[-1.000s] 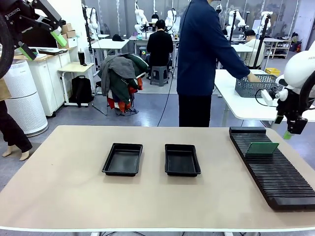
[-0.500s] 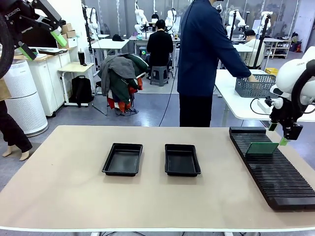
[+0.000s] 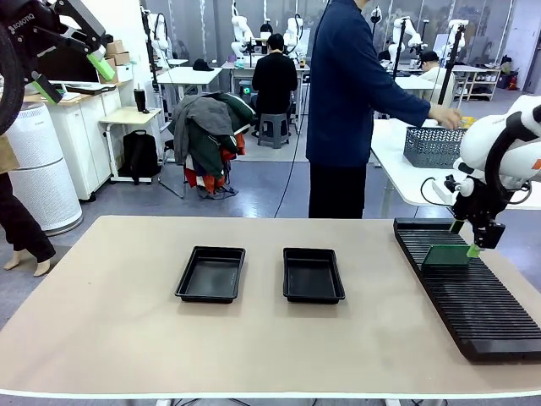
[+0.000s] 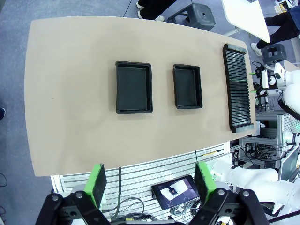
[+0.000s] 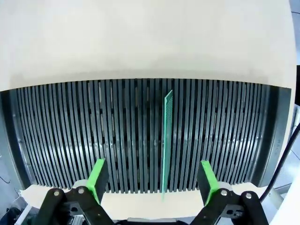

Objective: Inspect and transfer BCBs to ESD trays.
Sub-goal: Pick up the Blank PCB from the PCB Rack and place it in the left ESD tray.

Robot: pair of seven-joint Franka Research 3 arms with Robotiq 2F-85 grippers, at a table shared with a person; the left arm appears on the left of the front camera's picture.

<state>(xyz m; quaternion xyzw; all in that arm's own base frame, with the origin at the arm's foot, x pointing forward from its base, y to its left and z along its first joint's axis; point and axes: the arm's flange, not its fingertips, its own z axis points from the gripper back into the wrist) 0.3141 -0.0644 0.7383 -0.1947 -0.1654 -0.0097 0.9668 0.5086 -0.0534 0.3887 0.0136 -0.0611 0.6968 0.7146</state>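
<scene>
Right end effector [image 3: 466,238] is hanging over the far end of the long black slotted rack [image 3: 482,313] on the right side of the counter [image 3: 110,321]. Its fingers are spread wide with nothing between the pads. 1 PCB [image 3: 450,255] stands on edge in a slot near the far end of that rack, leaning a bit. From the front, the lower green fingertip sits right at the board's top right corner, and I can't tell if it's touching.

In the right wrist view the board [image 5: 166,140] shows up as a thin green strip in a slot of the rack [image 5: 70,131]. It lines up between the 2 fingers of the end effector [image 5: 152,179], a little right of centre.

The 2 ESD trays sit side by side mid-counter, left one [image 3: 210,250] and right one [image 3: 313,251], apart from each other and well left of the rack. Both have bare floors.

Left end effector [image 3: 74,76] is parked high up at the far left, fingers apart, holding nothing. Its wrist view [image 4: 151,183] looks straight down on the counter [image 4: 70,93], both trays [image 4: 134,63] [image 4: 187,67] and the rack [image 4: 239,93].

A person [image 3: 347,101] in dark blue stands past the far edge, turned toward another table, 1 hand [image 3: 444,114] above a grey mesh basket [image 3: 431,145].
</scene>
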